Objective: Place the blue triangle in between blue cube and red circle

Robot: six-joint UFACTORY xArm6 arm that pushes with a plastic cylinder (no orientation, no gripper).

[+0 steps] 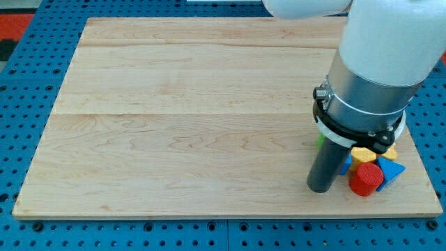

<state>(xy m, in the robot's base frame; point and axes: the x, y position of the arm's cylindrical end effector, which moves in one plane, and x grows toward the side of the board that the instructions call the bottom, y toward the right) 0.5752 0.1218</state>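
You see the arm (380,49) coming down from the view's top right, its broad white and grey body standing almost upright over the right-hand part of the counter (195,118). Below the grey collar the dark rod drops nearly straight, and my tip (320,188) rests on the wood near the view's bottom edge, just to the view's left of a tight cluster of blocks.

No containers show; the blocks lie directly on the wooden counter. The red circle (366,179) sits at the bottom of the cluster, just to the view's right of my tip. The blue triangle (391,169) lies touching the red circle on its right side, pointing toward the view's right. A sliver of another blue block (345,164), whose shape you cannot make out, shows between the rod and the red circle. A yellow block (363,154) sits above the red circle, partly hidden under the arm's collar, and a green block (320,141) peeks out at the rod's left.

This arm carries no jaws: it ends in the plain rod and holds nothing. Whether my tip touches the blue block you cannot tell.
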